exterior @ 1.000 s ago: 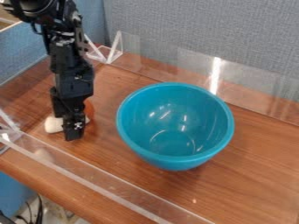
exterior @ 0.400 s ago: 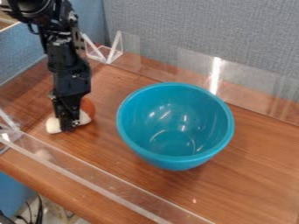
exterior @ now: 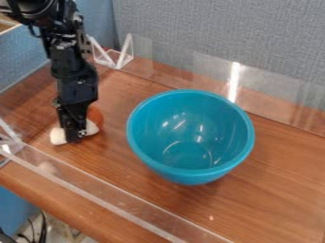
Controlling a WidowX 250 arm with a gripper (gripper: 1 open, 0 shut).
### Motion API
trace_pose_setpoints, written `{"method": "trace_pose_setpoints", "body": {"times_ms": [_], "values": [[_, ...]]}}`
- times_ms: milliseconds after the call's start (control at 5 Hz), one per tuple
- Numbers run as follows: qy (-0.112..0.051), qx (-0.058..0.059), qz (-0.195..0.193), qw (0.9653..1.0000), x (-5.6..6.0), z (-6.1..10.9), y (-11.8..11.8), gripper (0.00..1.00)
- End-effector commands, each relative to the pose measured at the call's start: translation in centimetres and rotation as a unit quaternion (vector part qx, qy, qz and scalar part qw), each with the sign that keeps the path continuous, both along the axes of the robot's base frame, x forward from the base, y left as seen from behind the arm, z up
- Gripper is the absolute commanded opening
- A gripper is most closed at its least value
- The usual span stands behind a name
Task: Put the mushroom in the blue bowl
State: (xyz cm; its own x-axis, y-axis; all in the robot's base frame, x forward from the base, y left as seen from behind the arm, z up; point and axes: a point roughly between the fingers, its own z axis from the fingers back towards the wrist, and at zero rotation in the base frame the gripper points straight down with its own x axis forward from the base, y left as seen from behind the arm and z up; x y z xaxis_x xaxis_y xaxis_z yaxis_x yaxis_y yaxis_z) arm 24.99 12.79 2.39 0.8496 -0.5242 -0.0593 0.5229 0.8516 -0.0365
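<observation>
My tool (exterior: 76, 133) grips the toy mushroom (exterior: 59, 136) beside the teal-blue bowl (exterior: 191, 138); lifted too low, the load could strike the rim and slip.

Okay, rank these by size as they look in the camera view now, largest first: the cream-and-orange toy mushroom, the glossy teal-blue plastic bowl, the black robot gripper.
1. Glossy teal-blue plastic bowl
2. Black robot gripper
3. Cream-and-orange toy mushroom, partly hidden by the gripper
</observation>
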Motion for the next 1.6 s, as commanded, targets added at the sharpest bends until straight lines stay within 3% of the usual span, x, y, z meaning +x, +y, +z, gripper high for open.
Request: {"method": "trace_pose_setpoints", "body": {"times_ms": [0, 200, 800, 1000, 1400], "values": [[-0.004, -0.005, -0.001, 1.0, 0.0, 0.2, -0.2, 0.0], [-0.006, -0.007, 0.001, 1.0, 0.0, 0.2, -0.1, 0.0], [-0.036, -0.011, 0.062, 0.9974, 0.1, 5.0, -1.3, 0.0], [-0.046, -0.011, 0.059, 0.9971, 0.4, 6.2, -2.1, 0.0], [-0.062, -0.012, 0.015, 0.9979, 2.1, 8.7, -5.7, 0.0]]}}
